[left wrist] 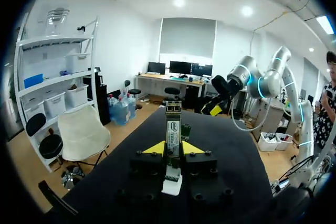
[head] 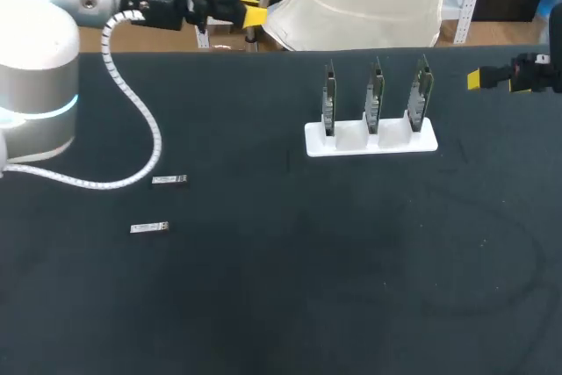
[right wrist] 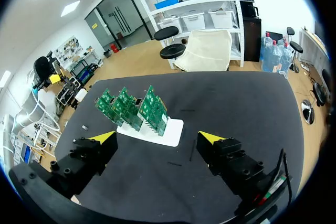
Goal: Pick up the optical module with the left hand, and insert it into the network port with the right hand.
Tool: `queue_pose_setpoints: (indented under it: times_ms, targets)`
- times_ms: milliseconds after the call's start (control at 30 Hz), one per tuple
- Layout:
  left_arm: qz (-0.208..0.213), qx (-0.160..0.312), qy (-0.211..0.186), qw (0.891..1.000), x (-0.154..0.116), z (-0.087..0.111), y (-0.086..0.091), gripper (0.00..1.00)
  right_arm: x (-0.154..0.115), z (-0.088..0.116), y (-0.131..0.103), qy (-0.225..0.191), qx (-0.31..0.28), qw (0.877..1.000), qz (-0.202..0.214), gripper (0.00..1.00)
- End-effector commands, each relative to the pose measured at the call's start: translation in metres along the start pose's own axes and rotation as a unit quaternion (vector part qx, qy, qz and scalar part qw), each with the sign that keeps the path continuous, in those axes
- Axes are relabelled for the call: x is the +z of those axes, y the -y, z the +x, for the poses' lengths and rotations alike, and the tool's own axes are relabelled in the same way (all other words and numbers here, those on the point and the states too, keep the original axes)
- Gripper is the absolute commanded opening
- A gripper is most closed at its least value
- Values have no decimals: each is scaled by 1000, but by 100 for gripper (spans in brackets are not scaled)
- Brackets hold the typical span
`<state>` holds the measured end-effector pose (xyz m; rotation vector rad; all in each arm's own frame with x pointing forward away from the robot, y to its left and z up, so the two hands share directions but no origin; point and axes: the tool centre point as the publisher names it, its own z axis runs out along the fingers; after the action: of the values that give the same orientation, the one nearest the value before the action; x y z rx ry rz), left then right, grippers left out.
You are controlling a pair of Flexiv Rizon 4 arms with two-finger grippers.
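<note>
The left end effector (left wrist: 173, 148), gripping the module (left wrist: 172, 124), should present it squarely to the wide right end effector (right wrist: 157, 138) at two o'clock.

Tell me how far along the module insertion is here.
Done: the left tool is shut on an optical module, held clear of the table. In hand: nothing further; the right tool is open and empty, short of the network cards. Left: handover and insertion. Two other modules lie on the table.
</note>
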<state>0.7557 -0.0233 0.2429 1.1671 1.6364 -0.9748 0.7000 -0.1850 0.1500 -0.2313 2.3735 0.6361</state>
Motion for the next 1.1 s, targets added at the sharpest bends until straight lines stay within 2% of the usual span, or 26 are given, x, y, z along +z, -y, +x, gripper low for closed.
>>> queue_pose_setpoints:
  times_ms: [33, 400, 700, 1100]
  targets:
    - [22, 4, 45, 999, 18, -1, -1, 0, 0, 0, 0, 0, 0, 1000, 0, 100]
    - [87, 14, 62, 994, 54, -6, 15, 0, 0, 0, 0, 0, 0, 1000, 0, 100]
    - [109, 15, 61, 992, 83, -1, 28, 0, 0, 0, 0, 0, 0, 1000, 0, 100]
    - [130, 27, 73, 988, 101, 9, 26, 0, 0, 0, 0, 0, 0, 1000, 0, 100]
